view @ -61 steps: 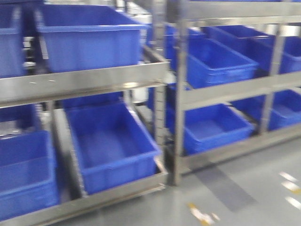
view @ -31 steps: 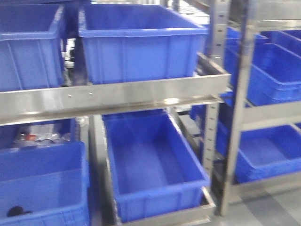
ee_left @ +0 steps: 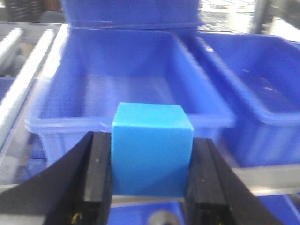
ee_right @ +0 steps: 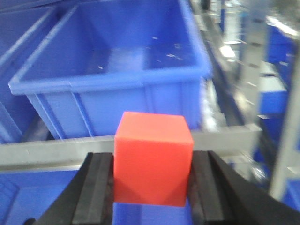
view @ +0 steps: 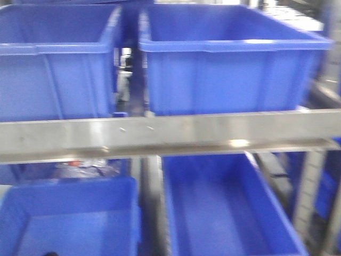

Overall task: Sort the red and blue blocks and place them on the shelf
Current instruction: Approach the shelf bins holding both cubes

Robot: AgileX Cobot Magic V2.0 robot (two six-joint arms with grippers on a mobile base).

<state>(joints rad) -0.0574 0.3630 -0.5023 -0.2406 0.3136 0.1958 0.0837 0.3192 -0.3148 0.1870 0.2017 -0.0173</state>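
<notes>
We see the blue block [ee_left: 152, 149] pinched tight in the left gripper [ee_left: 151, 176], in front of a large blue bin [ee_left: 126, 79]. The red block [ee_right: 153, 158] sits clamped likewise in the right gripper [ee_right: 152, 185], facing the shelf [ee_right: 47, 152], whose steel front rail [view: 170, 133] runs beneath a second bin [ee_right: 117, 103]

The shelf [view: 176, 133] holds blue bins on two levels. The upper left bin [view: 53, 69] and upper right bin [view: 224, 64] sit side by side, with the lower left bin [view: 69, 218] and lower right bin [view: 224, 208] beneath.
</notes>
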